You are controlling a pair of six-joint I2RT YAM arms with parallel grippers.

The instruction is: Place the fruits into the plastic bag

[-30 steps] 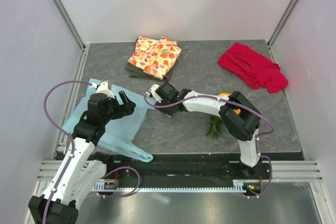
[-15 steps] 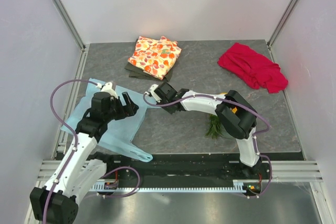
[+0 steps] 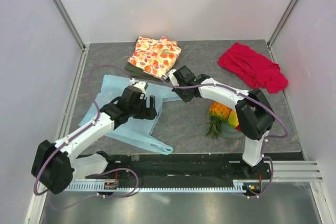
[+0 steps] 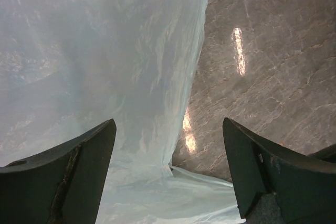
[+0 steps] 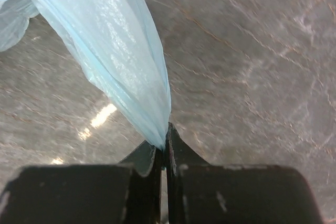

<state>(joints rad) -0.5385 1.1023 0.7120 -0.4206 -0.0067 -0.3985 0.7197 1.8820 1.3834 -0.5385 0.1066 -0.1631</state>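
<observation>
The light-blue plastic bag (image 3: 123, 124) lies spread on the dark table, left of centre. My right gripper (image 3: 172, 83) is shut on a gathered handle of the plastic bag (image 5: 115, 51), which stretches taut away from the pinched jaws (image 5: 165, 142). My left gripper (image 3: 153, 107) hovers open over the bag's right edge. In the left wrist view its fingers (image 4: 79, 171) stand wide apart above the film (image 4: 94, 51), holding nothing. The fruits sit right of centre: an orange pineapple (image 3: 218, 111) with green leaves, plus yellow and red pieces (image 3: 234, 121) half hidden by the right arm.
A grey-green plate (image 3: 230, 134) lies under the fruits. An orange floral cloth (image 3: 154, 56) sits at the back centre and a red cloth (image 3: 253, 67) at the back right. Grey walls and metal rails border the table on all sides.
My right gripper shut on the bag's handle and drew it back and to the right. The left arm reached forward and right over the bag. The pineapple has come into view.
</observation>
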